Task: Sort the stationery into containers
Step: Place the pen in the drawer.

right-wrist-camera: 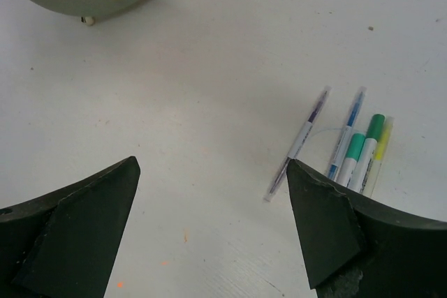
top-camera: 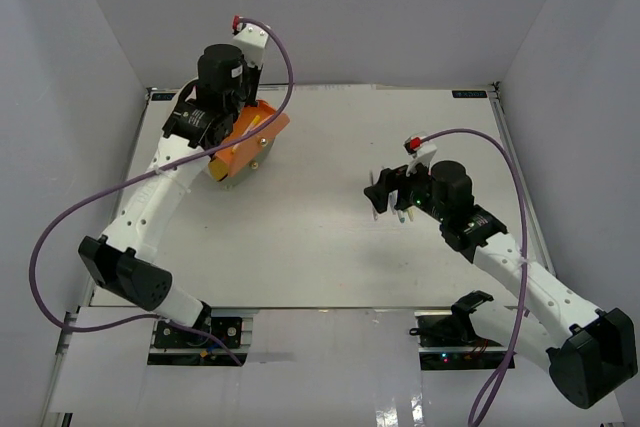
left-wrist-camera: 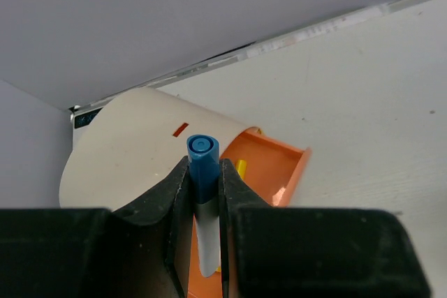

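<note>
the left arm (top-camera: pixel 160 187) reaches to the far left corner of the counter (top-camera: pixel 330 237), over the cream organizer (left-wrist-camera: pixel 133 144), which lies on its side there. the left jaws are clenched on a blue-capped marker (left-wrist-camera: pixel 202 165), its cap pointing up toward the wrist camera and pinched between the two fingers, its white barrel hanging free below. just beneath and beyond it the orange drawer (left-wrist-camera: pixel 276 162) stands pulled out of the organizer, with a yellow piece (left-wrist-camera: pixel 241 169) already lying inside.

the step in hand looks like the drop: the marker is carried to the drawer and hangs above it, not yet let go. the next move calls for the tip to sit over the drawer's open tray rather than its rim or the cream shell, then for the jaws to part so the marker falls in flat.

the right jaws are released, spread wide and holding nothing, hovering above the counter mid-right. just beside one finger lie the items left to sort: a purple pen (right-wrist-camera: pixel 302 137), a blue pen (right-wrist-camera: pixel 347 130), a teal marker (right-wrist-camera: pixel 354 148), a green marker (right-wrist-camera: pixel 375 130) and a yellow marker (right-wrist-camera: pixel 383 146), close together and partly touching. picking one will likely need a narrow approach so the neighbours are not dragged along.
</note>
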